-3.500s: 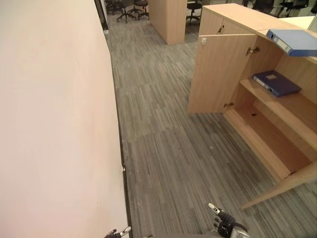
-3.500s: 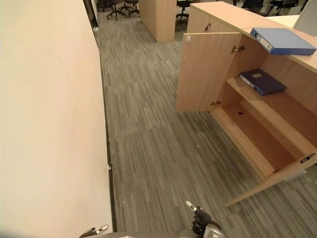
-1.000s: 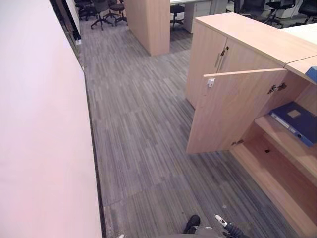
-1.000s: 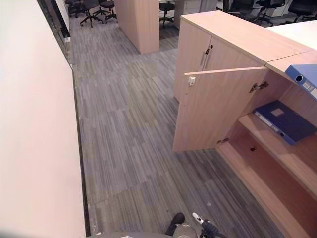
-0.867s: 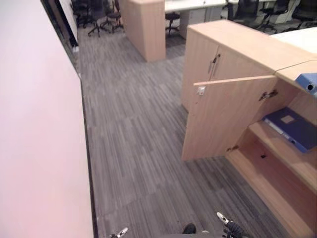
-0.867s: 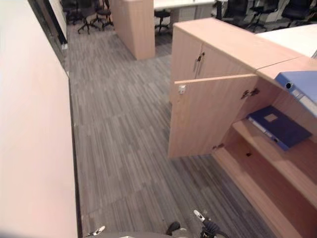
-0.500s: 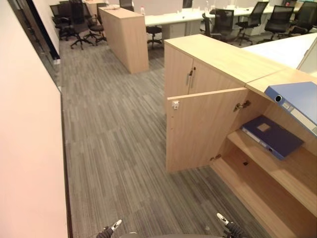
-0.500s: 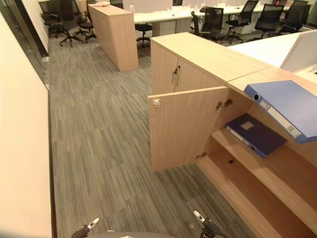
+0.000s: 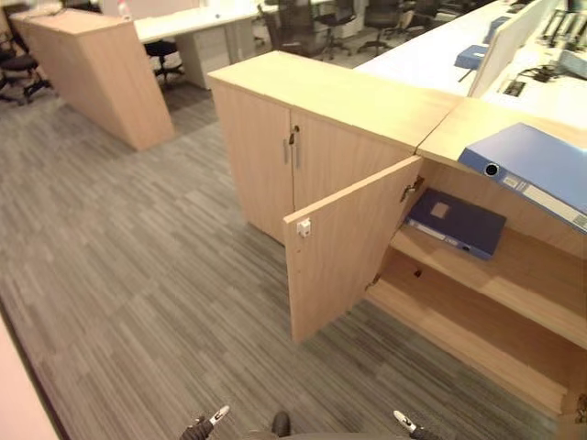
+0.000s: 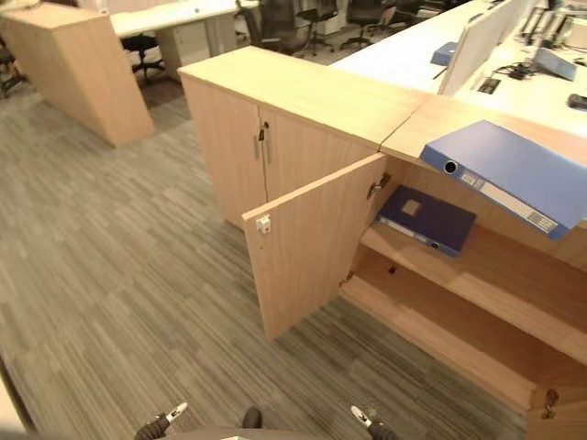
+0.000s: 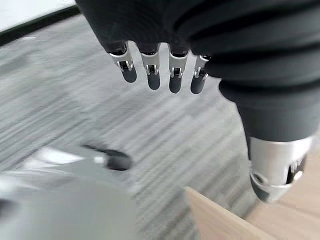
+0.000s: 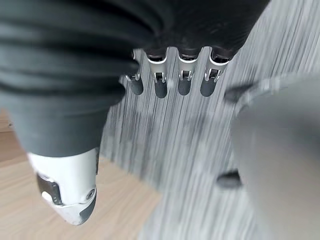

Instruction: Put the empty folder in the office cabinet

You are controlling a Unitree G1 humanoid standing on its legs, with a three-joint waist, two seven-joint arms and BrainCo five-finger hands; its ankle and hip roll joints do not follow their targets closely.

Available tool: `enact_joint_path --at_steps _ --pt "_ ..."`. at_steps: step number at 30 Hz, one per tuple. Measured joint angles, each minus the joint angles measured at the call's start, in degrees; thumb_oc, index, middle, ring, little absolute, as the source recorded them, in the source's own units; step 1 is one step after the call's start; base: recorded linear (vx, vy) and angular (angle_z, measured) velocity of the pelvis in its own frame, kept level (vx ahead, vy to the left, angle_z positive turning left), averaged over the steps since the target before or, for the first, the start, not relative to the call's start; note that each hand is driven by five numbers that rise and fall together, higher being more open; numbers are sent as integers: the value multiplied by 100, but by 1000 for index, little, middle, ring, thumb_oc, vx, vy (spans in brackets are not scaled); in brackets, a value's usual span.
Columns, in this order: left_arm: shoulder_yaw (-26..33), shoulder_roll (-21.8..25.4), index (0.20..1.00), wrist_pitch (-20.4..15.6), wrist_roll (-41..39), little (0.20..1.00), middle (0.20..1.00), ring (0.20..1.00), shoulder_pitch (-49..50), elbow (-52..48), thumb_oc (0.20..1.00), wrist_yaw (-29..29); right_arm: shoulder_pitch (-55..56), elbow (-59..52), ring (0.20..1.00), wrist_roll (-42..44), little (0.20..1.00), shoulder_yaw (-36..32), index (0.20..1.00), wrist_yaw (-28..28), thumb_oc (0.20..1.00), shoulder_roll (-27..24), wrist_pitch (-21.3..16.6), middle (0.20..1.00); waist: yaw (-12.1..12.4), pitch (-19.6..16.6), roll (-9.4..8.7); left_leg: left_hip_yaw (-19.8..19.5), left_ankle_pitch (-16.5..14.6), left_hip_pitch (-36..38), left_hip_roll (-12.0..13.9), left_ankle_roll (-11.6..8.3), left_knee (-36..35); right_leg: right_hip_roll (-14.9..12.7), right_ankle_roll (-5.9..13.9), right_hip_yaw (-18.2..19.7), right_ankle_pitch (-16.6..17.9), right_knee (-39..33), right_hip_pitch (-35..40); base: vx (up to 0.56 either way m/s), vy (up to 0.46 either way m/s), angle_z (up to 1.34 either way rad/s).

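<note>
The cabinet [image 9: 385,220] stands right of centre with its door [image 9: 344,247] swung open and both shelves bare to view. A light blue folder [image 9: 537,170] lies on the cabinet top at the upper right; a darker folder [image 9: 456,223] already lies on the upper shelf [image 9: 523,275] just below it. Both hands hang low at the bottom edge, the left hand [image 11: 160,65] and right hand [image 12: 172,70] each with fingers straight, released, holding nothing. Judging by this, the task has barely begun: the top folder is untouched, well apart from either hand, and reaching, grasping and shelving are all left.

Left hand [image 11: 165,45], right hand [image 12: 170,50]: dark ribbed covers, silver dark-tipped fingers.
</note>
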Motion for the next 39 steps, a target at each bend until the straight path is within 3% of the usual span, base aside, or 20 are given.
enact_joint_path --at_steps 4,8,10,12,14,15,16,17,18,19,20,21,22,23,25,26,27,29,37,39 --pt "-79 -18 1000 15 96 1000 1000 1000 30 -83 1000 -4 59 -2 1000 0 1000 -136 1000 -14 1000 30 0 1000 -138 -205 -166 207 -18 36 -110 34 54 -85 79 201 -14 -93 -61 59 140 -32" --pt "-79 -22 1000 20 103 1000 1000 1000 209 -68 1000 -5 50 -13 1000 -6 1000 -197 1000 -24 1000 -29 -2 1000 -142 -125 -140 632 -111 70 -60 -41 52 -117 105 557 3 90 -346 16 115 -55" --pt "-96 -52 1000 28 173 1000 1000 1000 265 -8 1000 -7 -52 -9 1000 -8 1000 -197 1000 -32 1000 -68 6 1000 -117 17 -16 961 -157 80 -7 23 -1 -180 138 714 -19 211 -573 -1 86 -94" --pt "-118 -35 1000 30 229 1000 1000 1000 190 -29 1000 -38 -54 16 1000 -19 1000 -197 1000 -41 1000 -70 13 1000 -92 111 -3 918 -174 70 -73 78 31 -223 183 760 38 487 -912 12 109 -102" --pt "-78 -127 1000 58 268 1000 1000 1000 196 25 1000 -81 -195 -15 1000 -61 1000 -153 1000 -36 1000 -121 -1 1000 -63 277 133 1074 -210 95 -39 124 2 -207 111 517 228 1133 -1453 85 67 -122" --pt "-63 -161 1000 72 292 1000 1000 1000 179 78 1000 -88 -296 -42 1000 -68 1000 -157 1000 -51 1000 -150 -10 1000 21 343 232 1266 -242 122 56 168 -1 -317 86 131 159 1357 -1649 144 18 -98" --pt "-82 -167 1000 76 318 1000 1000 1000 114 114 1000 -93 -292 -12 1000 -81 1000 -182 1000 -132 1000 -312 7 1000 109 436 209 1525 -277 210 54 195 -3 -772 86 -794 81 1651 -1673 92 -52 -76" --pt "-78 -164 1000 69 318 1000 1000 1000 132 134 1000 -96 -259 -18 1000 -105 1000 -190 1000 -126 1000 -342 14 1000 143 414 211 1524 -336 209 97 137 -4 -844 123 -888 73 1691 -1673 130 -86 -43" --pt "-84 -140 1000 67 318 1000 1000 1000 134 115 1000 -98 -252 -12 1000 -180 1000 -191 1000 -168 1000 -343 41 1000 177 402 200 1494 -501 163 187 -30 -5 -820 134 -1150 71 1629 -1619 126 -113 -5" --pt "-42 -74 1000 68 313 1000 1000 1000 115 32 1000 -107 -212 -30 1000 -229 1000 -194 1000 -123 1000 -264 68 1000 172 304 -10 1496 -718 103 117 -146 182 -815 279 -1314 -46 1304 -1672 224 -173 -3" --pt "45 12 1000 158 321 1000 1000 1000 88 112 1000 -102 -373 -63 1000 -232 1000 -104 1000 -45 1000 -270 87 1000 94 467 -76 1580 -1249 -203 199 161 1946 -637 628 -1168 63 988 -1501 264 -218 -21" --pt "75 -97 1000 177 326 1000 1000 1000 209 112 1000 -120 -300 -95 1000 -230 1000 -36 1000 -45 1000 -413 96 1000 105 425 156 1426 -1644 128 328 217 1596 -443 729 -1198 124 1197 -1518 272 -228 -38" --pt "154 -132 1000 204 328 1000 1000 1000 286 150 1000 -108 -220 -180 1000 -232 1000 70 1000 -44 1000 -367 99 1000 104 433 93 1375 -1607 520 232 116 980 -573 688 -1131 43 1802 -1701 248 -224 -25" --pt "170 -91 1000 216 329 1000 1000 1000 303 135 1000 -109 -167 -205 1000 -229 1000 78 1000 -34 1000 -318 90 1000 16 381 132 1307 -1490 613 287 23 775 -495 516 -1158 -23 1826 -1790 168 -148 4" --pt "176 -45 1000 186 338 1000 1000 1000 248 136 1000 -129 -173 -182 1000 -229 1000 83 1000 -10 1000 -265 131 1000 10 345 -2 1273 -1344 611 306 -117 554 -432 385 -1214 44 1642 -1963 179 -174 34" --pt "161 -16 1000 183 338 1000 1000 1000 239 129 1000 -128 -130 -152 1000 -229 1000 82 1000 -5 1000 -249 142 1000 15 297 -88 1209 -1256 631 376 -92 472 -334 9 -1294 253 1475 -1928 190 -192 30" --pt "160 -50 1000 191 337 1000 1000 1000 286 142 1000 -127 -120 -149 1000 -229 1000 76 1000 -16 1000 -283 135 1000 36 195 -13 1166 -1204 649 588 -189 434 -32 -129 -1396 264 1151 -1714 241 -294 25" --pt "153 -82 1000 202 337 1000 1000 1000 427 143 1000 -134 -111 -168 1000 -228 1000 65 1000 -22 1000 -324 121 1000 65 137 -4 1109 -1044 661 731 -254 515 202 -462 -1469 373 878 -1596 145 -201 5" --pt "47 -109 1000 186 326 1000 1000 1000 211 63 1000 -81 -270 -267 1000 -219 1000 68 1000 -56 1000 -470 78 1000 48 170 38 906 -833 419 1128 -546 976 641 -764 -1697 169 471 -1227 138 -173 11" --pt "-20 -96 1000 176 316 1000 1000 1000 151 -98 1000 -52 -296 -255 1000 -220 1000 84 1000 -57 1000 -465 85 1000 39 178 39 889 -804 398 1224 -601 1094 719 -697 -1691 41 474 -1204 108 -197 -2"
